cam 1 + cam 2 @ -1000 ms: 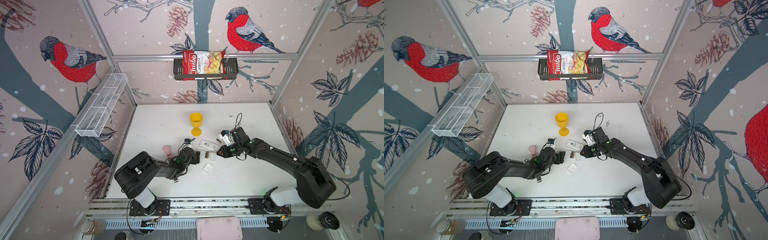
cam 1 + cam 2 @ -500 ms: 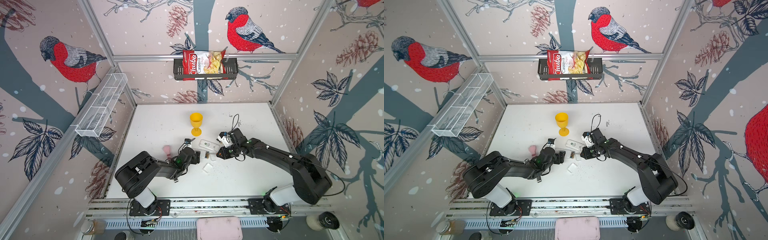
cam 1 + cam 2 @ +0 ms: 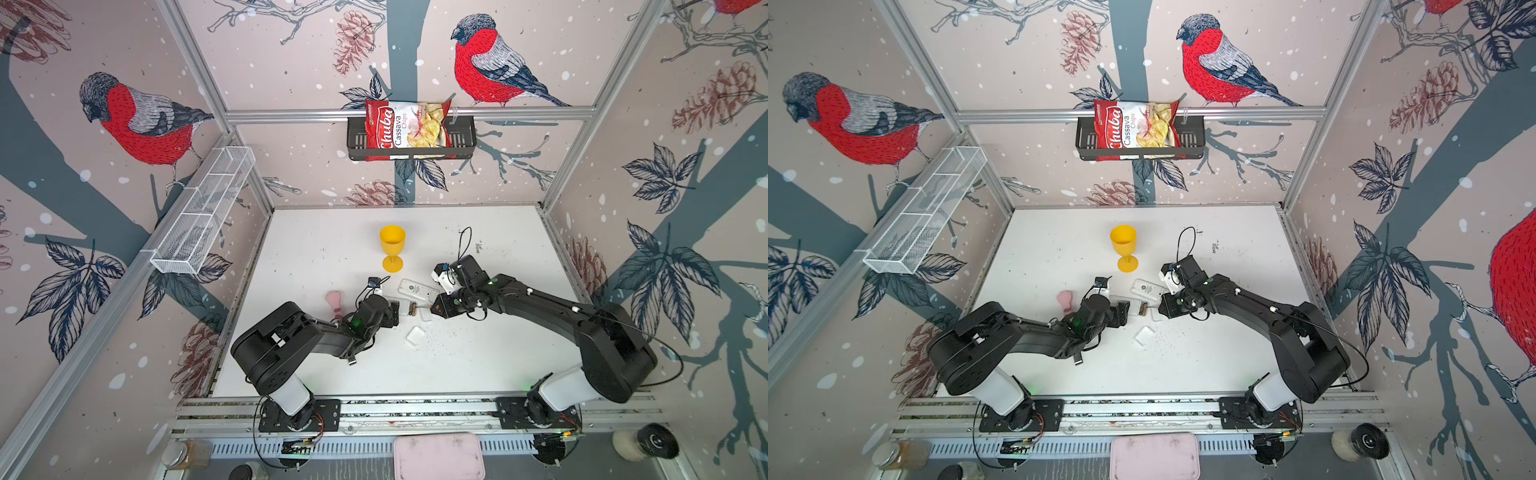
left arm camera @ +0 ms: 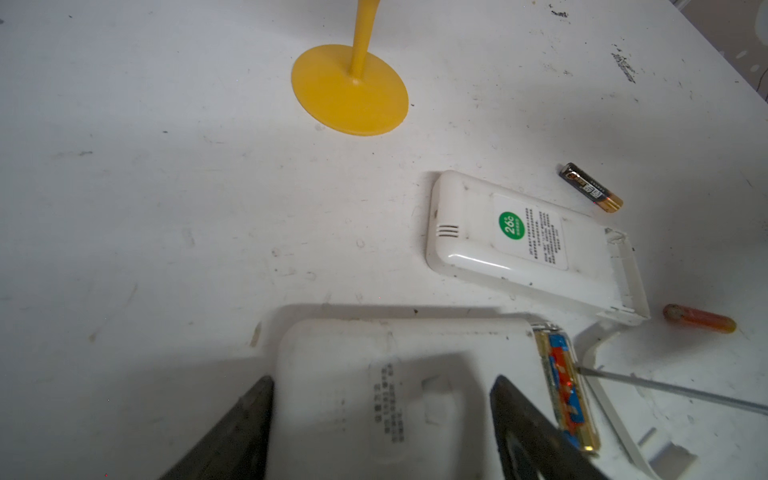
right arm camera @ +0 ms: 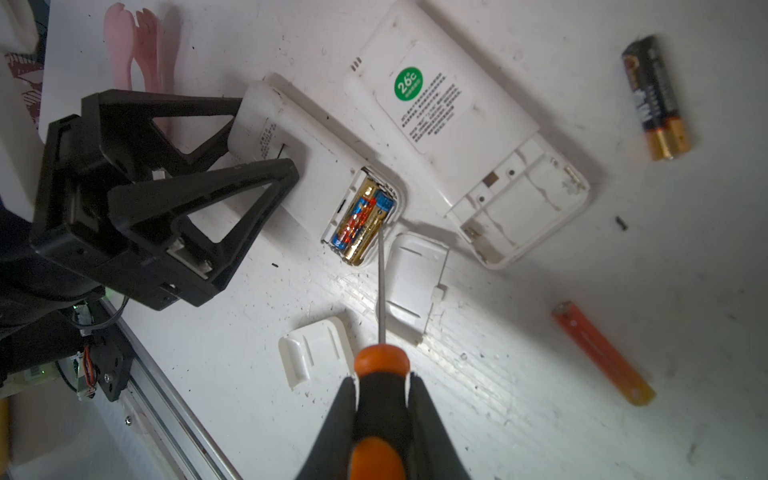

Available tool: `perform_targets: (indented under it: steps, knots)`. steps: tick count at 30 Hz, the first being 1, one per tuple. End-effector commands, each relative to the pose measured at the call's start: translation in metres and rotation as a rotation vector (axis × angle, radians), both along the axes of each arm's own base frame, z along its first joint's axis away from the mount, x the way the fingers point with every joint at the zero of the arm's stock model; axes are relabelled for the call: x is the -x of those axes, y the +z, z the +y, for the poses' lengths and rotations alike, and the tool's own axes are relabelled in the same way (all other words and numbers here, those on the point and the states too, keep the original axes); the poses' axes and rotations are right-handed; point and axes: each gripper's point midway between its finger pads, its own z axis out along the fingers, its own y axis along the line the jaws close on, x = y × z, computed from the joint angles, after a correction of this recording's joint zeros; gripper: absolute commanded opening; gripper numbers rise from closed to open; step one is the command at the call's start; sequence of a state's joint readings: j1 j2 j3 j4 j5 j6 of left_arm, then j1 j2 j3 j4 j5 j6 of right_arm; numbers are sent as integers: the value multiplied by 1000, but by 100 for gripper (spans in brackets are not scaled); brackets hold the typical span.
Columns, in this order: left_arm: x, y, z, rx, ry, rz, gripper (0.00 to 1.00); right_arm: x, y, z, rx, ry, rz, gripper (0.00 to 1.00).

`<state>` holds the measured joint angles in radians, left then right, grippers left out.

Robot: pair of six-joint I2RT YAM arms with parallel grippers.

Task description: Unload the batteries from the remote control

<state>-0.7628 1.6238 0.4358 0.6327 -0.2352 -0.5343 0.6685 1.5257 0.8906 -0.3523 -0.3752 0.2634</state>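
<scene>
Right hand [image 5: 381, 386] edged leftward, screwdriver [image 5: 381, 360] tip seemingly touching batteries [image 5: 361, 220].

Look around you: the walls [image 3: 270, 62] are pink paper with big red birds [image 3: 482, 70], pine cones and dark leaves. Shiny metal bars [image 3: 291, 114] run along the wall edges. The white table [image 3: 324, 249] sits in the middle, brightly lit, with little dark specks on it. At 12 o'clock a black basket [image 3: 463, 139] hangs on the back wall with a red bag of chips [image 3: 399, 129] in it. At 10 o'clock hangs a long white wire shelf [image 3: 203, 216]. At 6 o'clock a metal rail [image 3: 415, 409] runs along the table's edge, with a pink tray [image 3: 438, 457] below it.
</scene>
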Motion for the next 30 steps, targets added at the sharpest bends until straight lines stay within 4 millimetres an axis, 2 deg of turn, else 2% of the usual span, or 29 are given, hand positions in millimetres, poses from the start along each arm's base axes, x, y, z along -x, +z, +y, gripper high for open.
perform_targets:
  steps: [1, 11, 22, 30]
  knots:
    - [9, -10, -4, 11, -30, 55, 80, 3, -6, 4, 1, 28, 9, 0]
    - [10, -10, -2, 8, -24, 55, 80, -1, -10, 10, -18, 29, 16, 0]
    - [7, -9, 0, 9, -4, 52, 81, -5, 4, 12, -54, 22, -11, 0]
    - [3, 1, 2, 1, 9, 29, 86, -5, 11, 14, -76, 28, -21, 0]
